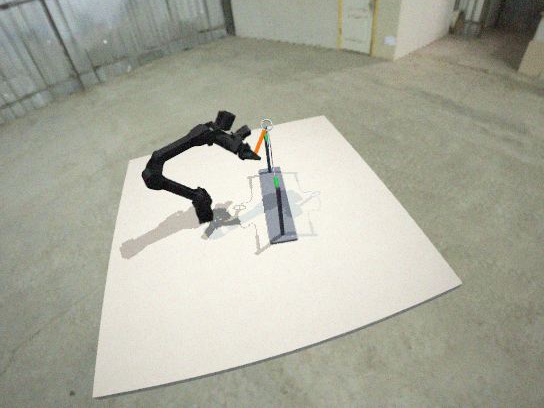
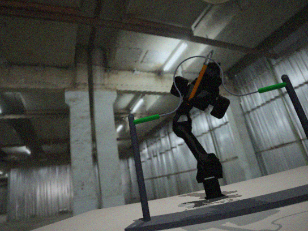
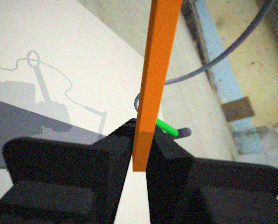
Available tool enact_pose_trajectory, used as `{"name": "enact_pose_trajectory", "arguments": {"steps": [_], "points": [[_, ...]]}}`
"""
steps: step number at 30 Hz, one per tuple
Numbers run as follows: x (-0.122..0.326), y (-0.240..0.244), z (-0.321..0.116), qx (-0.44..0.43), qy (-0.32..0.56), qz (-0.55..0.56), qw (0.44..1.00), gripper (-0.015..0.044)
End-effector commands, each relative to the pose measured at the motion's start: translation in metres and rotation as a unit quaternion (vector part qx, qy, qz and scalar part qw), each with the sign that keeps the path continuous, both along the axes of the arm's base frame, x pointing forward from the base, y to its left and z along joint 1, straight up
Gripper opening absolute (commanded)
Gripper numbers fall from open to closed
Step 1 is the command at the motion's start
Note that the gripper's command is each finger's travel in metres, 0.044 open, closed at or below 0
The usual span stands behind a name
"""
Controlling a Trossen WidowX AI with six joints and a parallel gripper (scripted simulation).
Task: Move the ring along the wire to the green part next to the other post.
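My gripper (image 1: 257,156) (image 2: 188,101) (image 3: 140,124) is shut on the lower end of the orange handle (image 1: 260,142) (image 2: 197,81) (image 3: 156,75). In the exterior view the handle slants up to the right. The ring (image 1: 272,124) (image 2: 212,51) is above it, seen nearly edge-on at the upper right of the arch in the thin grey wire (image 2: 240,95) (image 3: 220,65). The wire appears to pass through it; contact cannot be told. One green part (image 2: 146,119) (image 1: 276,181) is by the left post (image 2: 138,168), the other green part (image 2: 272,87) by the right post (image 2: 295,106).
The dark base (image 2: 226,212) (image 1: 291,224) carries both posts and lies on the white table top (image 1: 210,312). The wrist view shows a green part (image 3: 167,127) and a post end (image 3: 185,132) just right of the handle. The wire's arch crosses in front of the arm in the exterior view.
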State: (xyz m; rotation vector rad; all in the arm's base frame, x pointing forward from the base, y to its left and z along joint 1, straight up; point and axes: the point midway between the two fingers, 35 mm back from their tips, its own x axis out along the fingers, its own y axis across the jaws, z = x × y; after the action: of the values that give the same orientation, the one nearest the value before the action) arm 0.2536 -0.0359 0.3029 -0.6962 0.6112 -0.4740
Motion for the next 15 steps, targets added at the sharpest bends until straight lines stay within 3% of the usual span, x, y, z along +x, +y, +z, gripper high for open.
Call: {"name": "enact_pose_trajectory", "arguments": {"steps": [1, 15], "points": [[-0.001, -0.0024, -0.0003, -0.037, 0.006, -0.002, 0.999, -0.015], [-0.0019, -0.0079, 0.0066, -0.142, 0.017, -0.002, 0.99, -0.015]]}}
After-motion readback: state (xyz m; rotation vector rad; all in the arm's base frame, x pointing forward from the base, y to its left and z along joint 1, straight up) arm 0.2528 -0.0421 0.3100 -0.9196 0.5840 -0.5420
